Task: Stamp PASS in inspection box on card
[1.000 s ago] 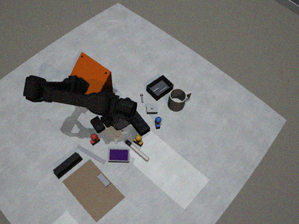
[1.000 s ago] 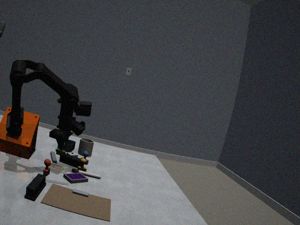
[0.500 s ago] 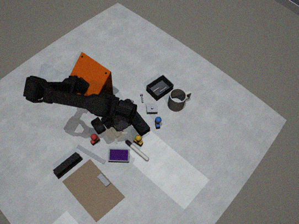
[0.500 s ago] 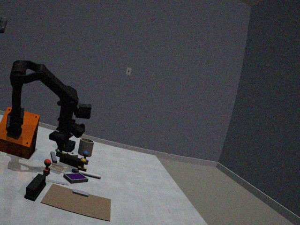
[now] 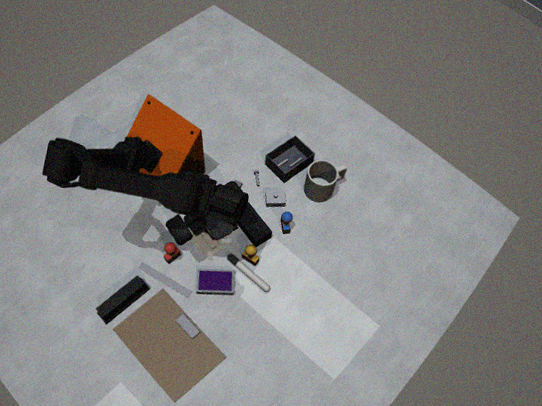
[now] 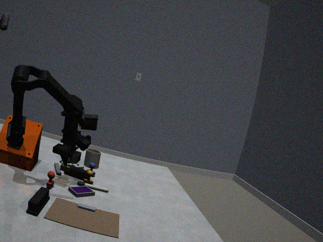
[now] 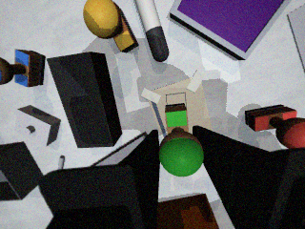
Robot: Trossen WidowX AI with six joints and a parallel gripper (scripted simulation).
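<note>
My gripper [image 7: 174, 133] is shut on the green-knobbed stamp [image 7: 181, 156] [image 6: 65, 166], upright between the fingertips with its green block downward. It is raised above the tan card [image 7: 201, 107] [image 5: 200, 246] [image 6: 62, 181]. The card has pale tape pieces at two corners and a thin outlined box [image 7: 175, 98]. The stamp hides the box's lower part; no print shows in the visible part. The purple ink pad [image 5: 216, 280] [image 6: 81, 190] [image 7: 229, 19] lies open beyond the card. The stamp's underside and any lettering cannot be seen.
Red [image 5: 170, 248] [image 7: 292, 134] and yellow [image 5: 250, 251] [image 7: 101, 18] stamps flank the card. A blue stamp [image 5: 286, 217] and black block [image 5: 257, 228] [image 7: 86, 100] stand on the yellow stamp's side. A marker [image 5: 253, 275] lies beside the pad; a mug [image 5: 320, 187] stands farther off.
</note>
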